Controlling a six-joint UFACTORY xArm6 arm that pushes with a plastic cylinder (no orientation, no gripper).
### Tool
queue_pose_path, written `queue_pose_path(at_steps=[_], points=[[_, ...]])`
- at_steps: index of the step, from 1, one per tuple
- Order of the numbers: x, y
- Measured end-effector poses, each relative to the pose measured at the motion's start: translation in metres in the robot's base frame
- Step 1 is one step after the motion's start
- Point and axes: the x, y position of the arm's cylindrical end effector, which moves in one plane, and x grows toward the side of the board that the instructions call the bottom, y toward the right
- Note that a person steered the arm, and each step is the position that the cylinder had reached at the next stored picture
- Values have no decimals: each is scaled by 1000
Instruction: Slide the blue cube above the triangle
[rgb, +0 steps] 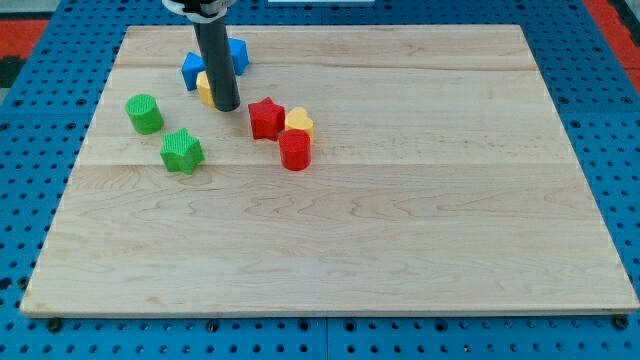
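Observation:
The blue triangle (192, 70) sits near the board's top left. The blue cube (238, 54) lies just to its right, partly hidden behind the rod. A yellow block (204, 89) sits just below the triangle, half hidden by the rod. My tip (226, 107) rests on the board at the yellow block's lower right, just below and right of the blue triangle. I cannot tell whether it touches the yellow block.
A red star (266, 117), a yellow block (299, 122) and a red cylinder (295, 151) cluster right of the tip. A green cylinder (144, 113) and a green star (181, 151) lie at the left. The wooden board (400, 230) sits on a blue pegboard.

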Motion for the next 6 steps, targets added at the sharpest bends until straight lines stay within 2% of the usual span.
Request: queue_pose_path(at_steps=[1, 2, 4, 6], points=[[0, 3], [-36, 38], [-90, -37], [-91, -15]])
